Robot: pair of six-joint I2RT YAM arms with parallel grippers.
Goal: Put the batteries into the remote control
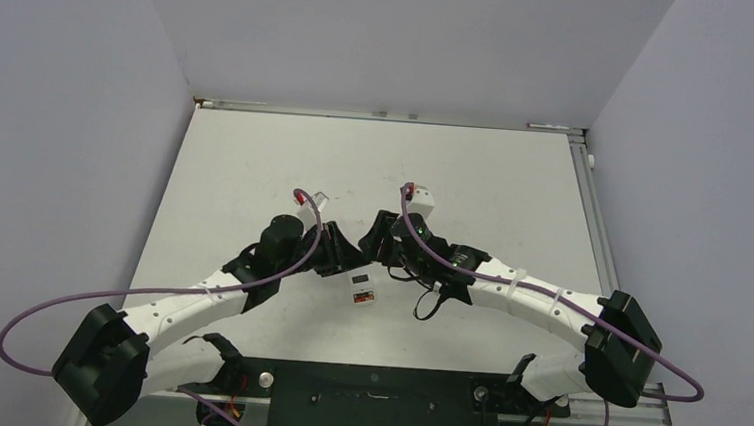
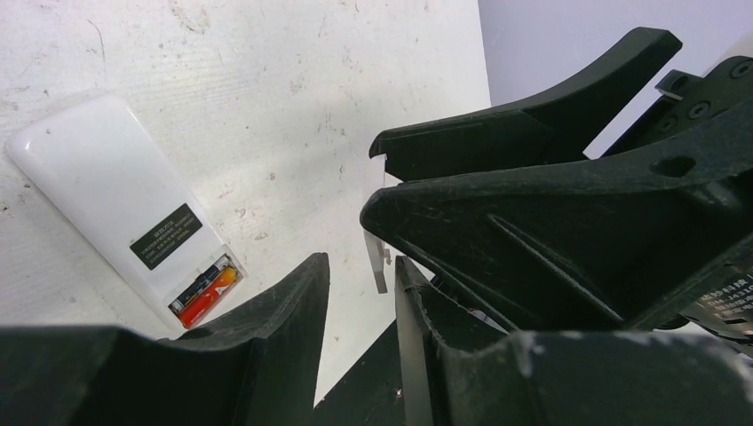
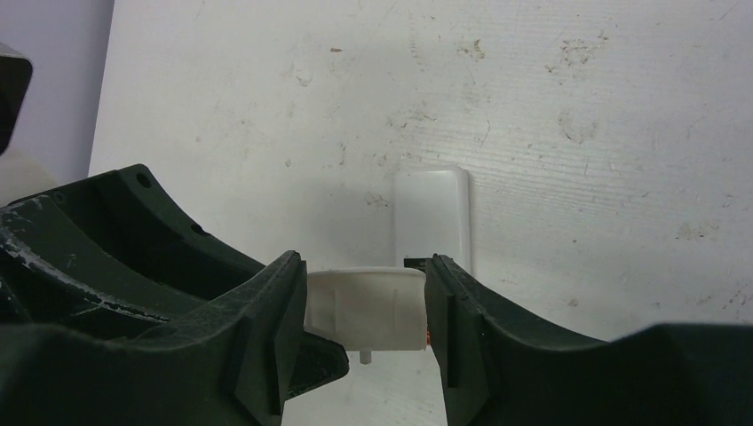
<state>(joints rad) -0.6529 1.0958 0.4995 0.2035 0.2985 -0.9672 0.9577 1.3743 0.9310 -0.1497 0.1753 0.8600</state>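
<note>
Just beyond the remote control (image 3: pixel 432 213), my right claw (image 3: pixel 364 297) pinches the white cover (image 3: pixel 364 311); my narrow-gapped left claw (image 2: pixel 360 266) could knock it loose.

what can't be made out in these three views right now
- top view: batteries too small to see clearly on the remote control
- right wrist view: its battery end hidden behind the white cover in the right pincer
- left wrist view: cover mostly hidden behind the right pincer's fingers
</note>
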